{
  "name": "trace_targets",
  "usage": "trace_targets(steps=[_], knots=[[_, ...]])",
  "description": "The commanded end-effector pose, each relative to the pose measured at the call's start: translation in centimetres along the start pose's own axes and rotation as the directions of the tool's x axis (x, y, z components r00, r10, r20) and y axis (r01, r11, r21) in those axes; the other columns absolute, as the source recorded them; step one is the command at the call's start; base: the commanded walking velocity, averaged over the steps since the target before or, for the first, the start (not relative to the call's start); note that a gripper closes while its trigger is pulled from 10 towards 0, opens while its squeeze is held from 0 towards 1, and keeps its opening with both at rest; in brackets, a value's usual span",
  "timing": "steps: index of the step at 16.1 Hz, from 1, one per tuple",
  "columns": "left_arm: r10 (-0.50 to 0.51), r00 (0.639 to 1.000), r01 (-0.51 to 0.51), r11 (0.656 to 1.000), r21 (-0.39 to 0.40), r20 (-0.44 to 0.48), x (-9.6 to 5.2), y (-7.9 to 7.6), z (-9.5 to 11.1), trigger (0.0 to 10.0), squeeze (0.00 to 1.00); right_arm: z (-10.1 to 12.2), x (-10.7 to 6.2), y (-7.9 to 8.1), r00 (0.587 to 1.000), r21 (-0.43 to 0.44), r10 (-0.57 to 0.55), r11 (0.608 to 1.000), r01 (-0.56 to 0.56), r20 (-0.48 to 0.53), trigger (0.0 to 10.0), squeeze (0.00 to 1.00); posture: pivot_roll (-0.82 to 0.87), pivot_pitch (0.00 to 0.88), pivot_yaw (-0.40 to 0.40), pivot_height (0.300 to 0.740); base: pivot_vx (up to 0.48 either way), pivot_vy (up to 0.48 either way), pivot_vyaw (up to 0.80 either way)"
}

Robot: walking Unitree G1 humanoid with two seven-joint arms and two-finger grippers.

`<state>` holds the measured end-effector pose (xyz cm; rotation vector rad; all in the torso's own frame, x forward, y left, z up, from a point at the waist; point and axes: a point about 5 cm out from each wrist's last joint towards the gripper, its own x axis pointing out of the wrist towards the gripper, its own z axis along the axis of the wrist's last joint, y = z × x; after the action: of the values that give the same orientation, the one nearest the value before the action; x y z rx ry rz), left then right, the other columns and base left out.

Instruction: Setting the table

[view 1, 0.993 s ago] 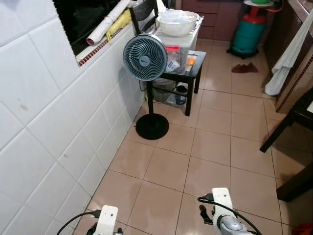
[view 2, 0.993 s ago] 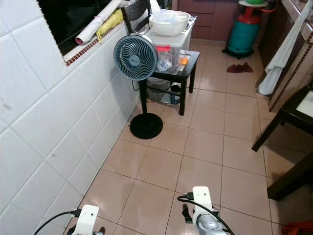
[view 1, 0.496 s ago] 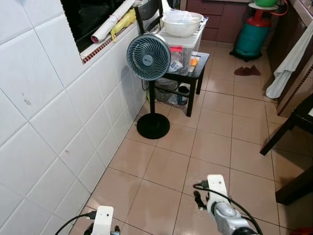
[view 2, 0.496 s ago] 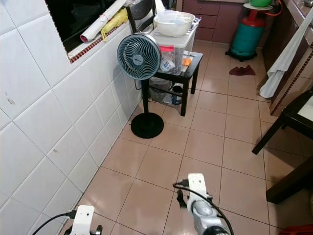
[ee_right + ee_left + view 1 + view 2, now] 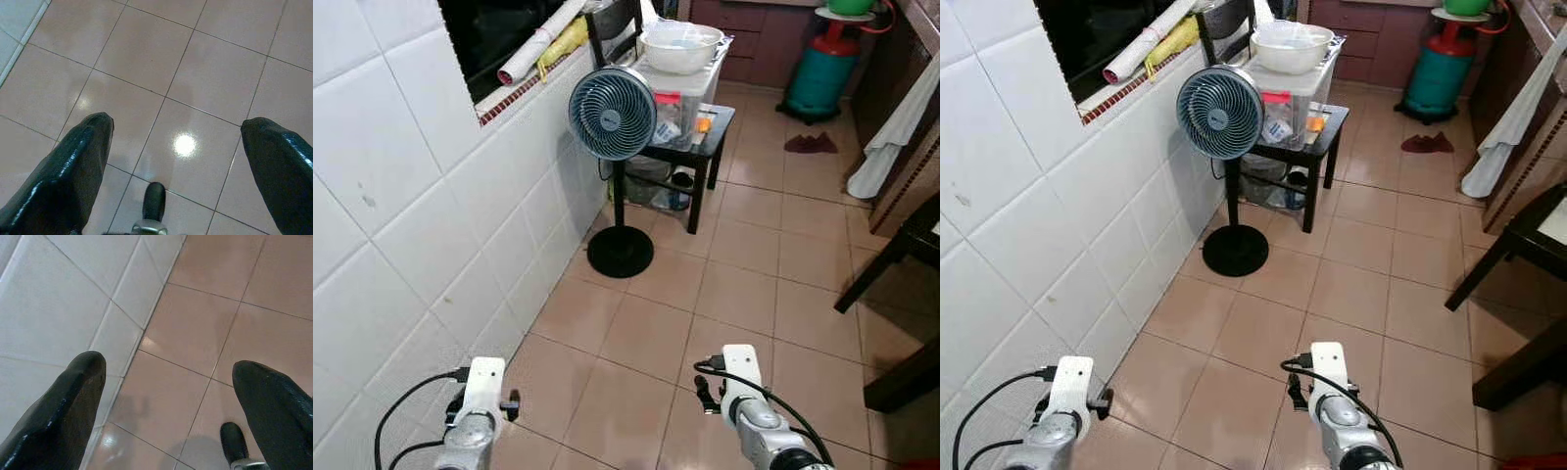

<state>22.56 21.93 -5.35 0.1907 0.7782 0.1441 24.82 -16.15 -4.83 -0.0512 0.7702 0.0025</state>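
— Two arms hang low over the tiled floor [image 5: 744,294]. What is furthest left?

— A white tiled wall [image 5: 421,206], with a dark window opening [image 5: 494,34] up top. On its sill lie a rolled white paper tube [image 5: 540,39] and something yellow [image 5: 563,37] beside it. The left pincer [image 5: 166,382] hangs near the foot of that wall, fingers spread wide, nothing between them.

— And next along?

— A grey pedestal fan [image 5: 611,113] on a round black base [image 5: 620,252], standing just beside a black chair's seat. The chair back [image 5: 612,22] rises behind it.

— Any containers?

— A clear plastic storage box [image 5: 680,93] sits on that seat, with small items inside, one red and one orange; I cannot tell what they are. A white bowl [image 5: 681,46] rests on the box's lid, its contents unclear. More clutter sits under the seat.

— Further right?

— The right pincer [image 5: 176,147] hangs over bare tiles, fingers wide apart and empty. Far back stands a green gas cylinder [image 5: 824,69], with a dark red cloth [image 5: 811,143] on the floor near it. A white towel [image 5: 896,127] hangs at the right, above dark table legs [image 5: 881,264].
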Motion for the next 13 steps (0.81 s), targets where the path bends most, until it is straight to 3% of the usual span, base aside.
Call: trace_targets(steps=[1,4,8,13], knots=[[-0.01,1.0,0.01,1.0,-0.003,-0.013,0.1,0.3,0.2,10.0,0.0,0.1,0.0,0.0,1.0,0.004,-0.008,1.0,0.008,0.003,10.0,0.0,-0.04,0.01,0.041,0.74,0.0,0.0,0.0],[-0.072,0.994,0.07,0.997,-0.022,-0.084,-0.2,-0.7,-1.4,10.0,0.0,-0.1,0.0,-0.1,1.0,0.018,-0.011,1.0,0.011,-0.005,10.0,0.0,-0.05,0.011,0.045,0.74,0.0,0.0,0.0],[-0.109,0.985,0.111,0.994,0.007,-0.133,-0.8,-1.7,-3.2,10.0,0.0,-1.2,-0.2,-0.3,0.999,0.026,-0.02,0.999,0.021,-0.043,10.0,0.0,-0.05,0.011,0.044,0.74,0.0,0.0,0.0],[-0.145,0.975,0.151,0.988,0.02,-0.168,-1.0,-1.8,-3.9,10.0,0.0,-1.5,-0.3,-0.4,0.998,0.024,-0.026,0.999,0.028,-0.053,10.0,0.0,-0.06,0.016,0.049,0.74,0.0,0.0,-0.8]])
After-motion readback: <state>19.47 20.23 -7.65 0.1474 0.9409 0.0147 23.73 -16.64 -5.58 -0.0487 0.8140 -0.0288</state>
